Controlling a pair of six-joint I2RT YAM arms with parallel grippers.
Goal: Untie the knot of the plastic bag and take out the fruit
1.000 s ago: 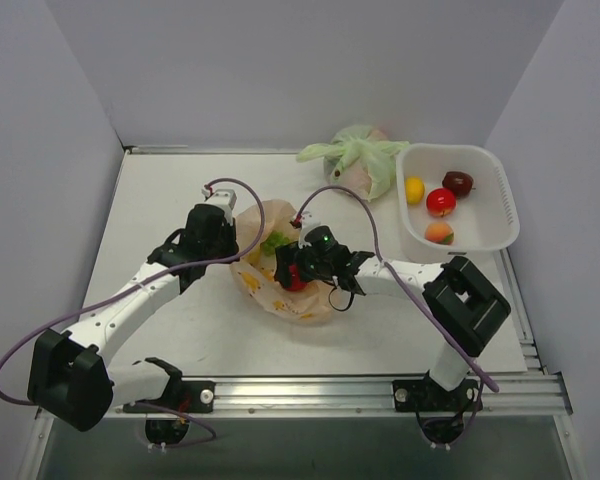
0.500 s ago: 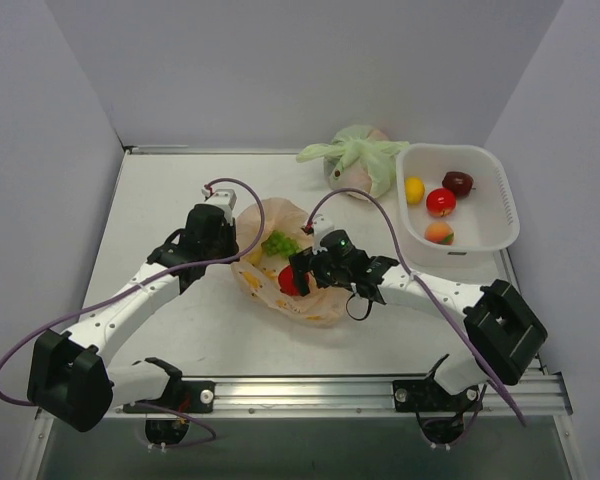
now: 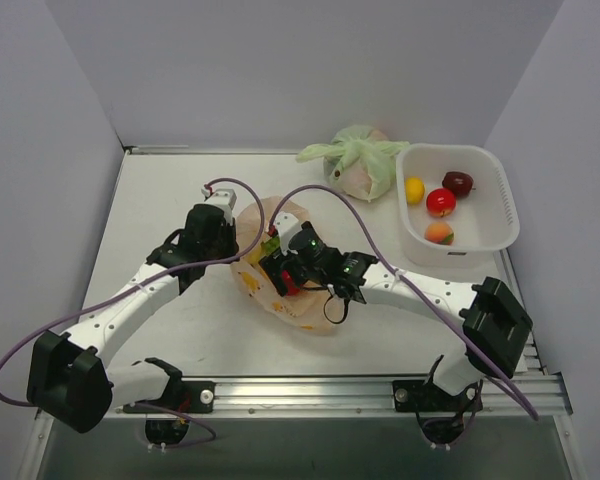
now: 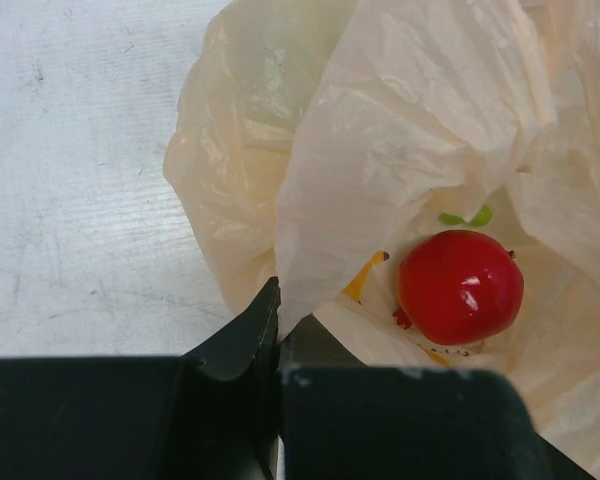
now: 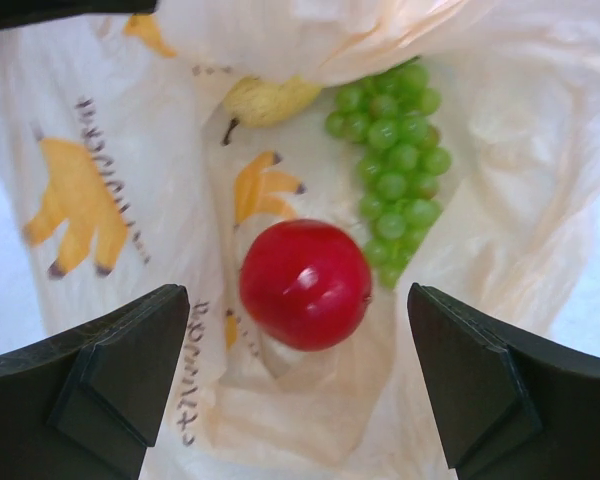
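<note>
The peach-orange plastic bag [image 3: 305, 305] lies open at mid-table; no knot shows. My left gripper [image 3: 238, 250] is shut on the bag's left edge [image 4: 310, 200], its jaws [image 4: 278, 320] pinching the film. My right gripper [image 3: 277, 272] is open over the bag's mouth, its fingers either side of a red round fruit [image 5: 305, 283] and apart from it. The red fruit also shows in the left wrist view [image 4: 460, 286]. A green grape bunch [image 5: 395, 150] and a yellow pear-like fruit [image 5: 270, 98] lie deeper inside the bag [image 5: 170, 180].
A tied pale green bag [image 3: 358, 160] sits at the back. A white basket [image 3: 460, 247] at the right holds a yellow, a dark red, a red and a peach-coloured fruit. Grey walls close in both sides and the back.
My right gripper has risen over the bag's mouth, still open above the red fruit. The left arm has held still with the bag's edge.
</note>
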